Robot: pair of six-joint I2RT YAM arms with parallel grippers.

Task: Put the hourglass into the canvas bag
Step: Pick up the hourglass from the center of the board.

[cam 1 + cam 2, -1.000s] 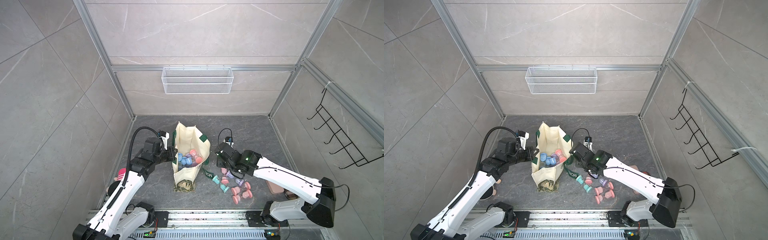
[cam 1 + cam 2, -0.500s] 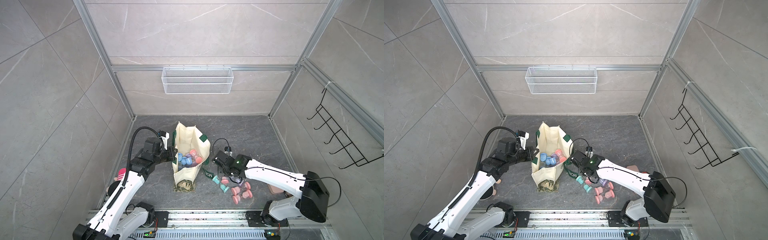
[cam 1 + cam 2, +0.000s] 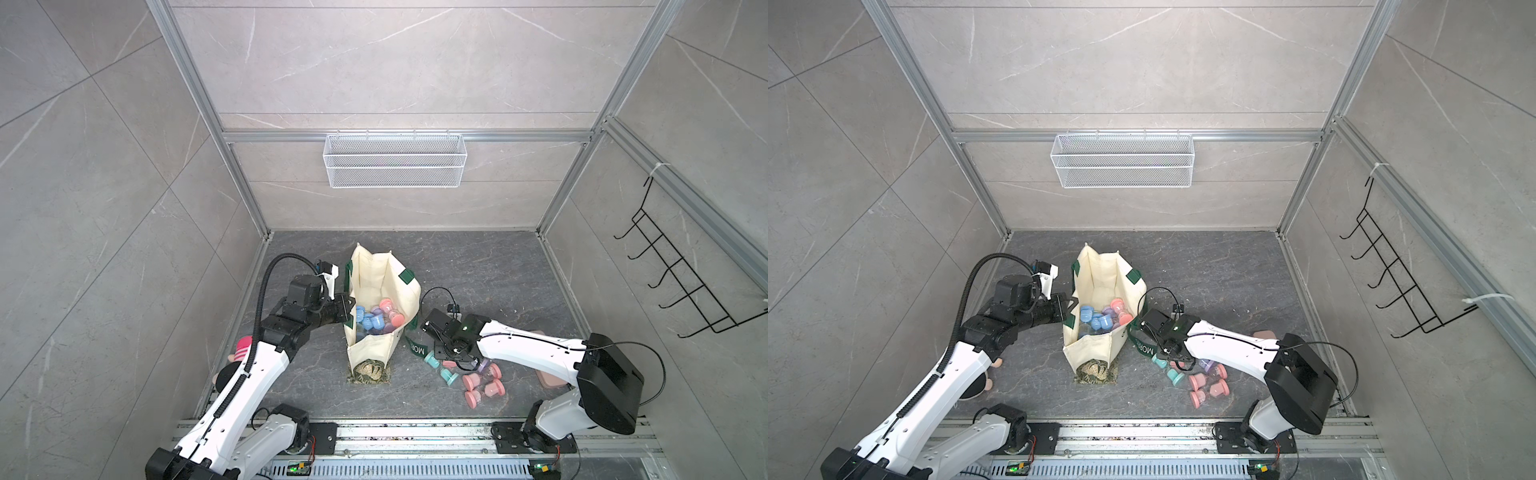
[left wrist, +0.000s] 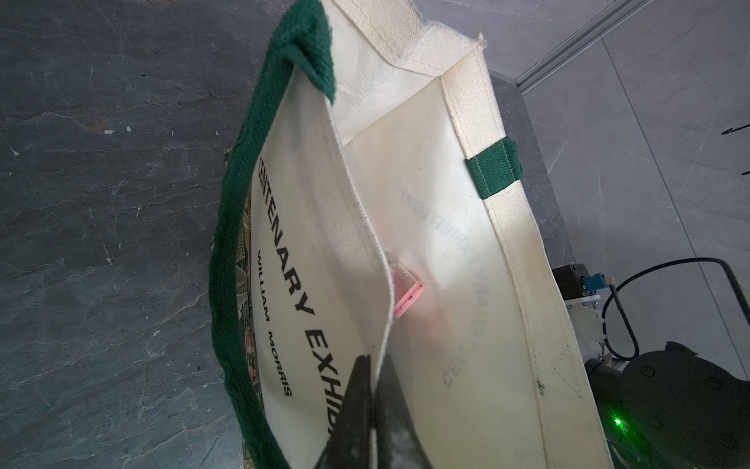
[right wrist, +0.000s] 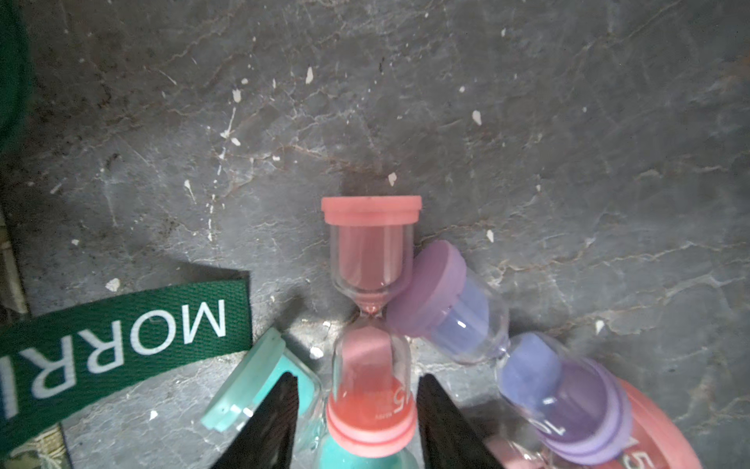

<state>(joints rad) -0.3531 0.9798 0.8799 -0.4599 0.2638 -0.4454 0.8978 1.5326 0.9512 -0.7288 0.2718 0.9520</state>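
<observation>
Two fingers of your right end effector (image 5: 358, 377) stand apart, one each side of the pink hourglass (image 5: 371, 264), which lies on the tabletop (image 5: 527, 122) against a purple hourglass (image 5: 466, 308), outside the canvas bag (image 3: 374, 274). Your left end effector (image 4: 375, 361) is pinched tight on the bag's rim.

"WILLIAM MORRIS" on canvas bag (image 4: 308, 191)
</observation>
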